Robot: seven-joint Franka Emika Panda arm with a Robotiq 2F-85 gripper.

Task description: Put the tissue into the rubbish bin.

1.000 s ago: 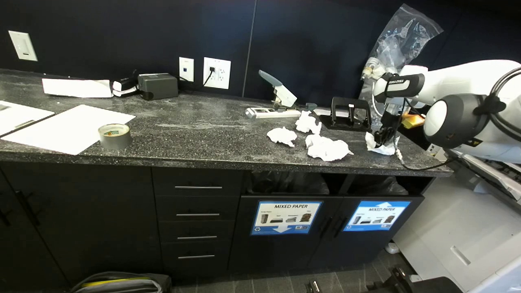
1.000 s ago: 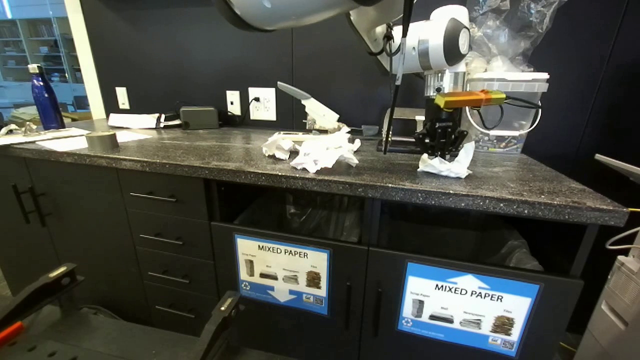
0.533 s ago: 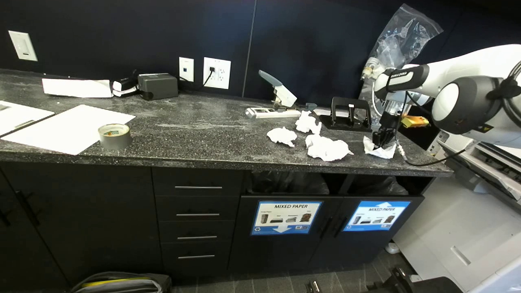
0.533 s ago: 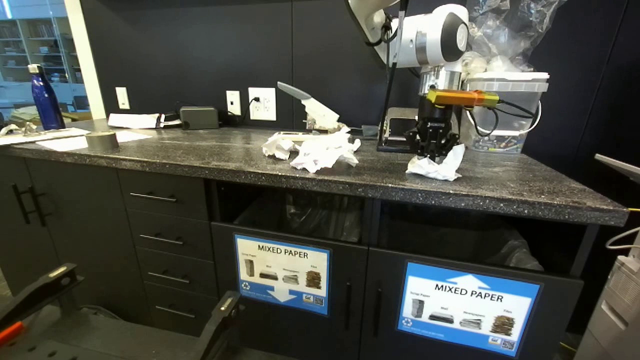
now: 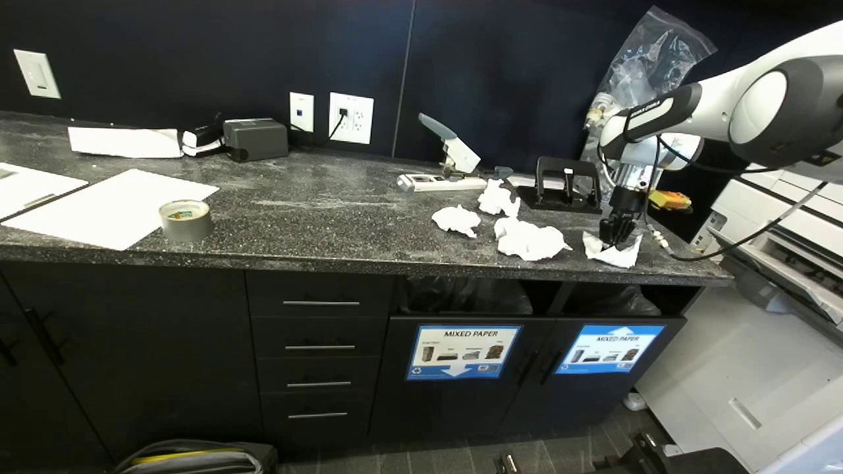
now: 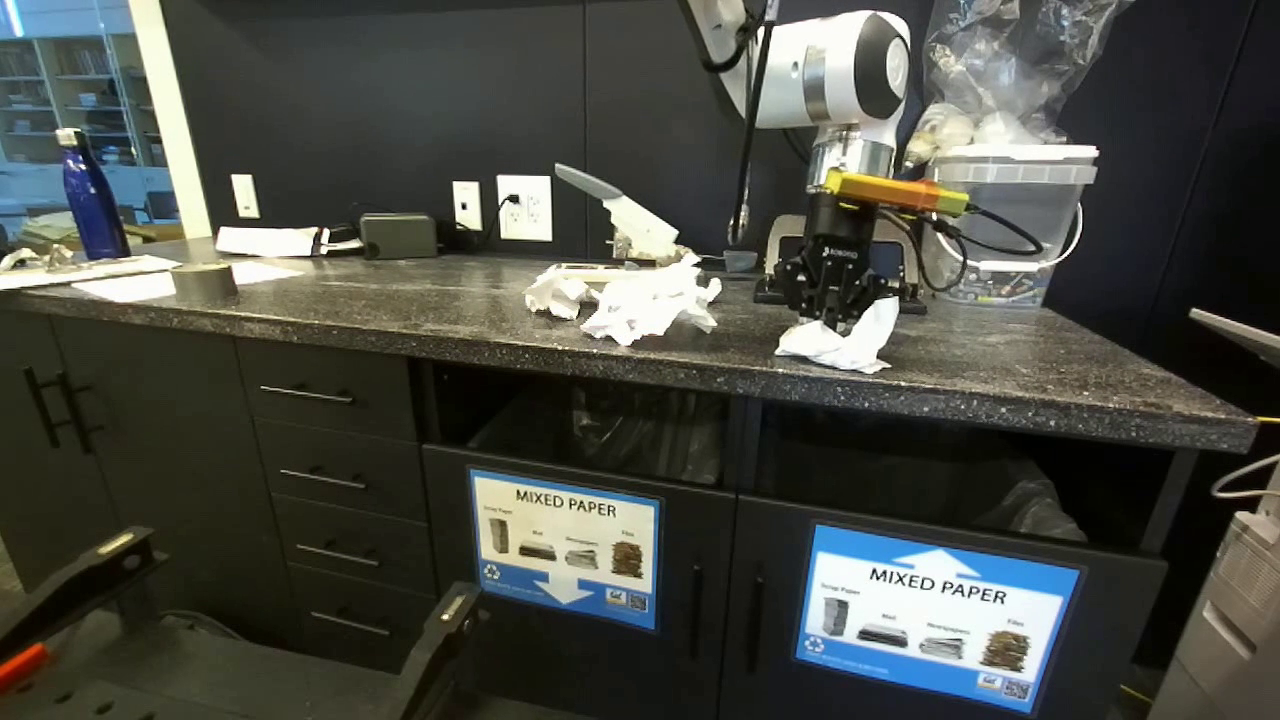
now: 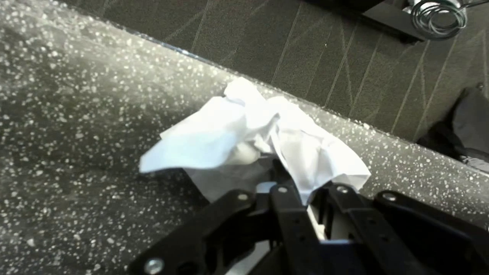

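A crumpled white tissue [image 5: 622, 257] is pinched under my gripper [image 5: 614, 241] near the counter's front edge; the same tissue [image 6: 842, 347] and gripper [image 6: 836, 318] show in an exterior view. It sits at or just above the counter top; I cannot tell whether it touches. In the wrist view the tissue [image 7: 244, 122] spreads out around the fingertips and partly hides them, with the jaws close together. More crumpled tissues [image 5: 529, 239] [image 5: 456, 220] [image 5: 498, 198] lie on the counter. Bin openings with plastic liners [image 5: 464, 294] [image 5: 614, 303] are under the counter, behind MIXED PAPER doors.
A large stapler [image 5: 454, 158] and a black hole punch [image 5: 568, 191] stand behind the tissues. A clear tub [image 6: 1015, 215] with a plastic bag stands at the back. A printer [image 5: 777, 210] is beside the counter. A tape roll [image 5: 186, 222] lies farther along.
My gripper and the tissue have moved together along the counter and toward its front edge. The arm has shifted with them. The other tissues have not moved.
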